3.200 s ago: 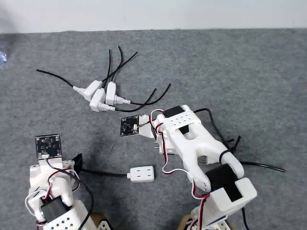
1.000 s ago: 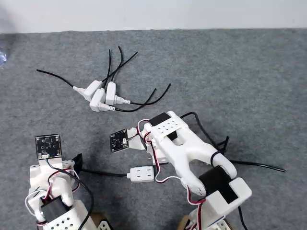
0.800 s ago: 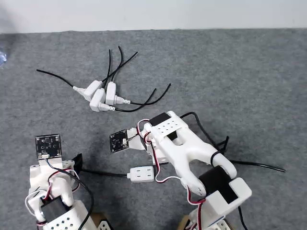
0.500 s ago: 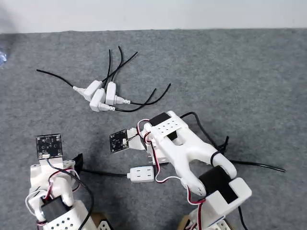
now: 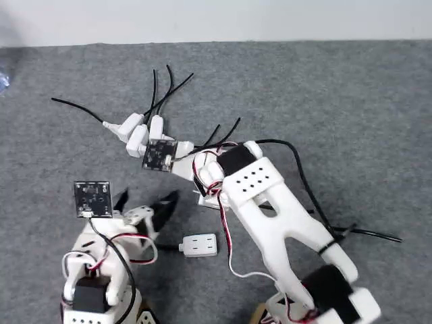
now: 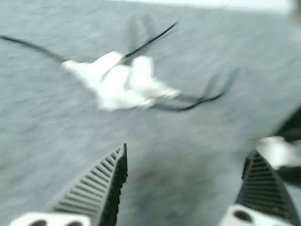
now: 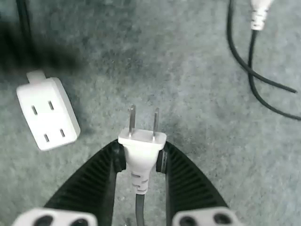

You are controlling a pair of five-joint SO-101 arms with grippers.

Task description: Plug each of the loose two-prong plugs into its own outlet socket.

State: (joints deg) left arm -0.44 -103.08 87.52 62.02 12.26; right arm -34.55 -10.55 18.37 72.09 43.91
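Note:
In the right wrist view my right gripper [image 7: 139, 154] is shut on a white two-prong plug [image 7: 141, 141], prongs pointing forward above the carpet. The white outlet block [image 7: 46, 113] lies off to one side of it, apart. From above, that block [image 5: 200, 245] sits between the two arms, and the right arm's wrist [image 5: 246, 177] hangs beyond it. Three white plugs [image 5: 138, 133] with black leads, each already in its own outlet block, lie in a cluster at the far left. My left gripper [image 5: 143, 204] is open short of that cluster; its wrist view shows the plugs [image 6: 120, 84] ahead of the open gripper [image 6: 183, 186].
Grey carpet [image 5: 351, 101] covers the table. The held plug's black cable [image 5: 307, 189] trails back to the right along the right arm. Loose black leads [image 7: 254, 75] from the plug cluster curl near the right gripper. The far right stretch holds only a black cable.
The right arm has risen, still holding its plug. The left arm has come forward toward the cluster with its fingers spread.

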